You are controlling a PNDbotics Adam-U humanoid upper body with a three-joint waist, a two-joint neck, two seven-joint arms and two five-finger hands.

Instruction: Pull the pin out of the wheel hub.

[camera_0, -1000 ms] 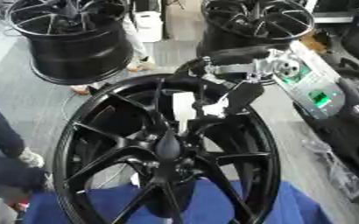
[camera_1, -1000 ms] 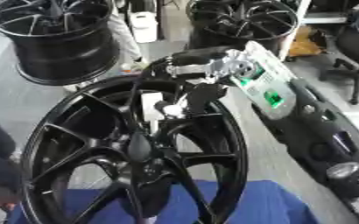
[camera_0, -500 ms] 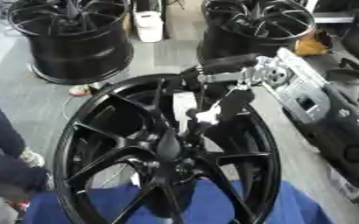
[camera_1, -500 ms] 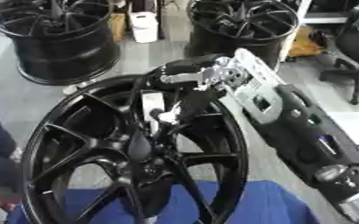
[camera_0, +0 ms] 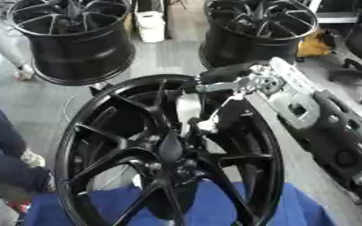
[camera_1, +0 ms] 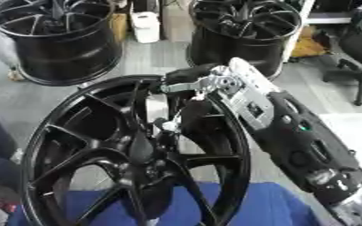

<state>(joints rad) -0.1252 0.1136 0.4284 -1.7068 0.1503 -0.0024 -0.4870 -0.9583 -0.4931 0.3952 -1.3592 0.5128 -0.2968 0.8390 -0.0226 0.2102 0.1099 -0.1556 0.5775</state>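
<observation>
**Desk:** On the blue cloth (camera_0: 215,207), what lies?

**Photographer:** One black wheel hub (camera_0: 168,154), lying flat, face up, its spokes meeting at a dark centre just below the robot's right hand (camera_0: 215,114).

**Desk:** Where does that hand come from?

**Photographer:** From the right side. Its silver-and-black forearm (camera_1: 292,132) crosses over the hub's upper rim, and the fingers (camera_0: 229,102) reach down among the spokes.

**Desk:** Grasping anything?

**Photographer:** The fingers are spread open, close above the hub's centre, and a small pale piece shows at their tips. Whether that piece is the pin, I cannot tell. Beside the fingers, to their left, a white object stands at the spokes.

**Desk:** And the other hand?

**Photographer:** It shows in neither view.

**Desk:** Background?

**Photographer:** Beyond the hand, two more black wheels (camera_0: 72,37) stand on the grey floor, well apart from the hub, with a white container (camera_0: 150,24) between them.
</observation>
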